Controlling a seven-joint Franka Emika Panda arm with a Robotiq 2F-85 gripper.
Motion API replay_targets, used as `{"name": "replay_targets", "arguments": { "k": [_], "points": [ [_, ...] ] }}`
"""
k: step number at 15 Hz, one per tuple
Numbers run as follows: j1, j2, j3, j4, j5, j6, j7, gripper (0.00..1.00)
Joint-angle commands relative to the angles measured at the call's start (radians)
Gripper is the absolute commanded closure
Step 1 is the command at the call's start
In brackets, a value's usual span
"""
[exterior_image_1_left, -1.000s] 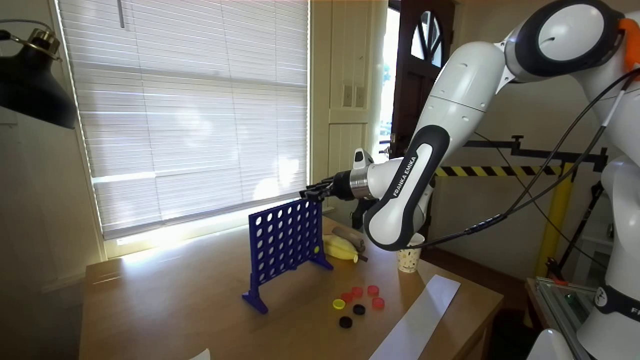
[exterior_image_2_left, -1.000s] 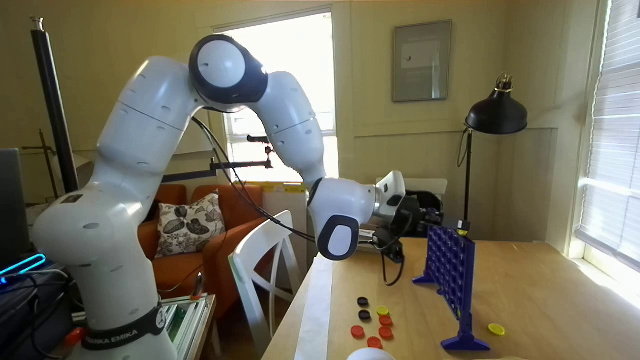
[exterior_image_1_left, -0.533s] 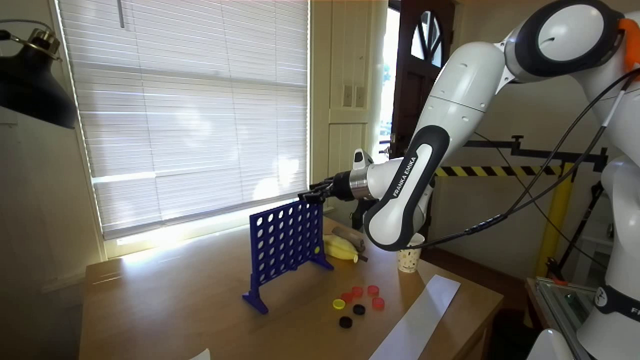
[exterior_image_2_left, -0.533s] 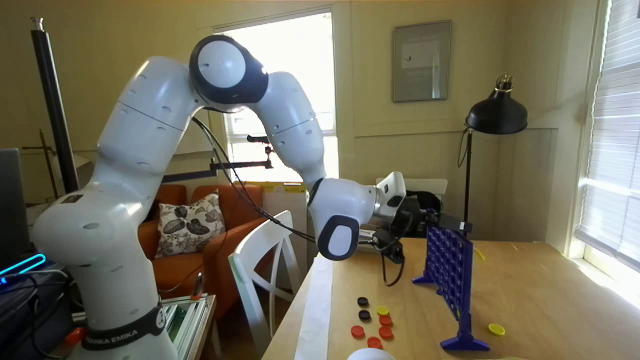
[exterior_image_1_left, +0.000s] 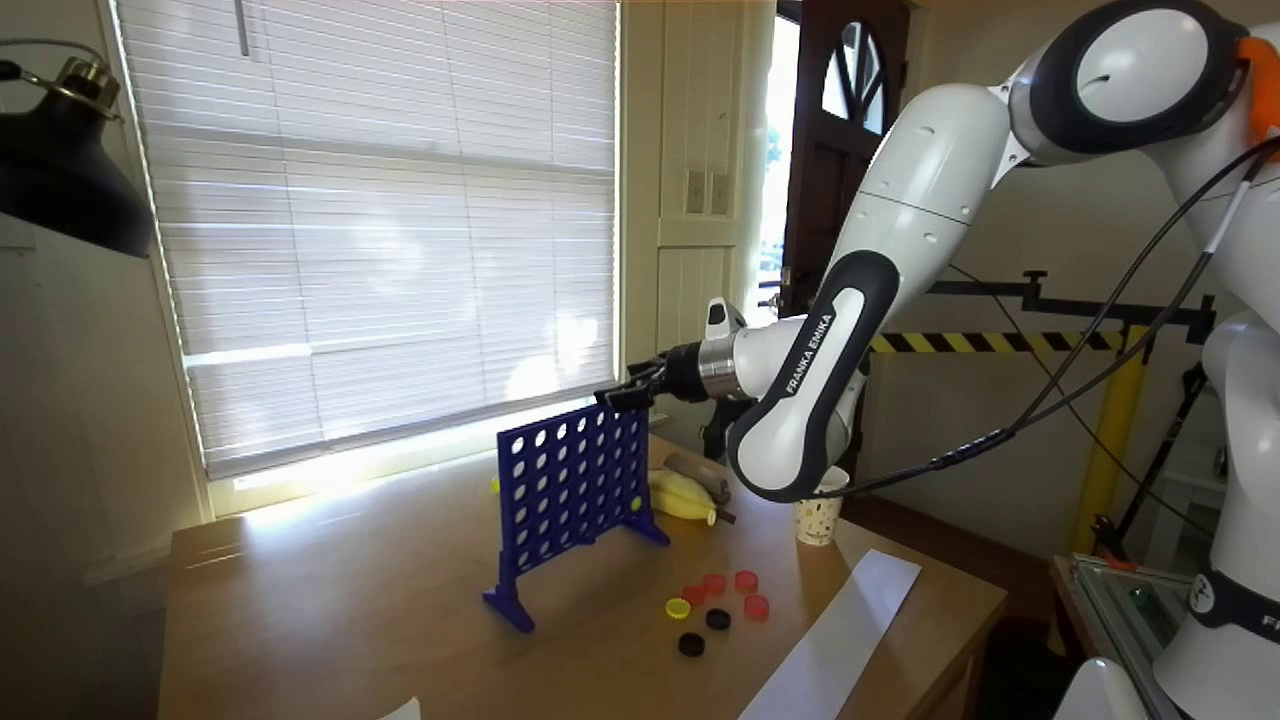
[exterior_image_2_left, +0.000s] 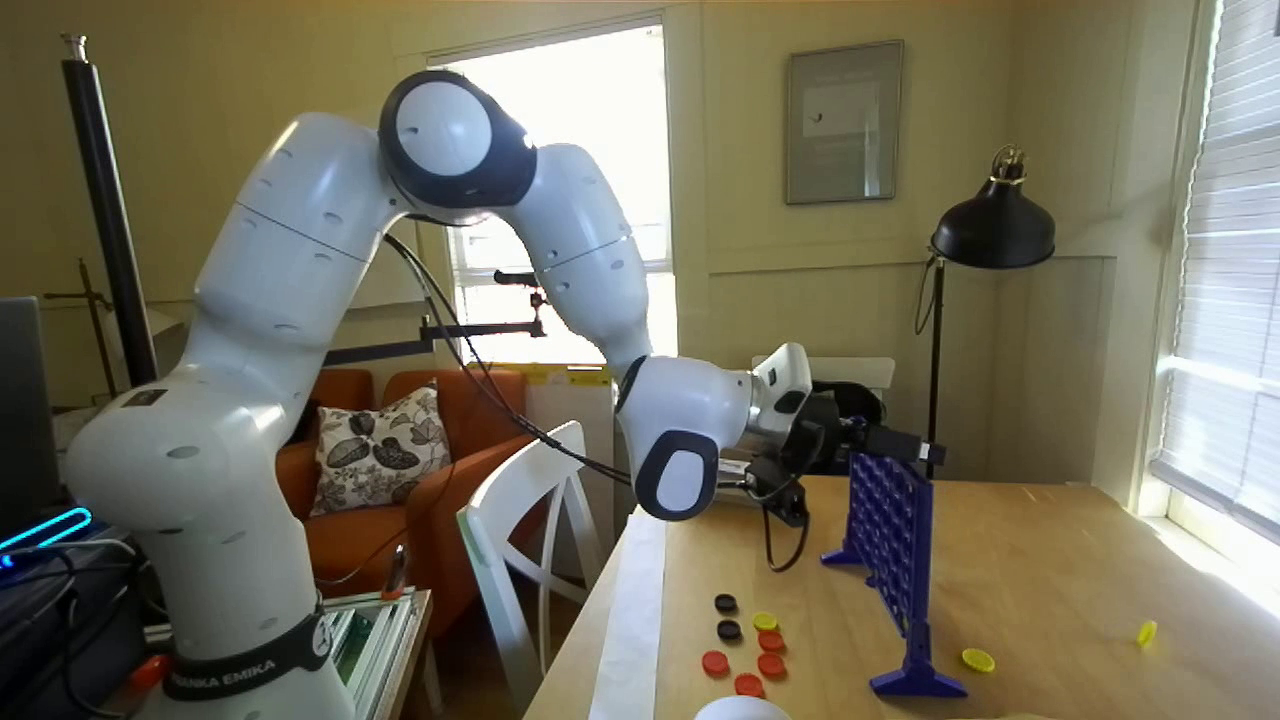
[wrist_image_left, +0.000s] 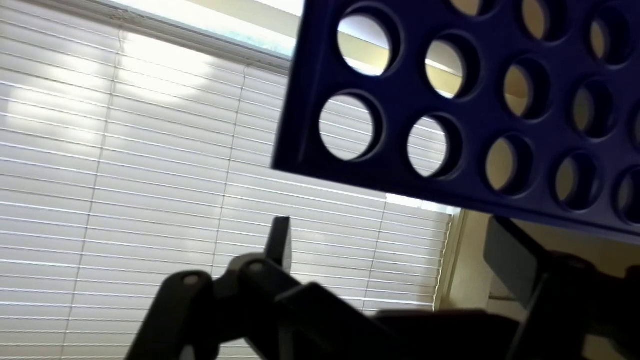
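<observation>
the robotiq gripper (wrist_image_left: 391, 235) has its fingers spread, with nothing held between them. it hangs at the top edge of a blue connect four grid (exterior_image_2_left: 890, 535); whether it touches is hard to tell. the grid stands upright on two splayed feet on the wooden table (exterior_image_2_left: 1050, 560), with a yellow disc (exterior_image_2_left: 978, 660) flat near one foot and another yellow disc (exterior_image_2_left: 1146, 633) seemingly on edge farther off. the grid looks like light, stiff, rather slick plastic, apt to slide or tip if pushed up high. its slim end post offers the soundest hold; pinching the top rim could also work.
</observation>
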Motion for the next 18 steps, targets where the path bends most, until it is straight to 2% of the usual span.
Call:
{"name": "replay_targets", "arguments": {
  "k": [1,12,18],
  "points": [
    [0.008,-0.004,0.010,0.007,0.018,-0.002,-0.024,0.00],
    [0.039,-0.123,0.024,-0.081,0.071,-0.003,-0.046,0.00],
    [0.013,-0.230,0.087,-0.182,-0.016,-0.099,0.035,0.00]
  ]
}}
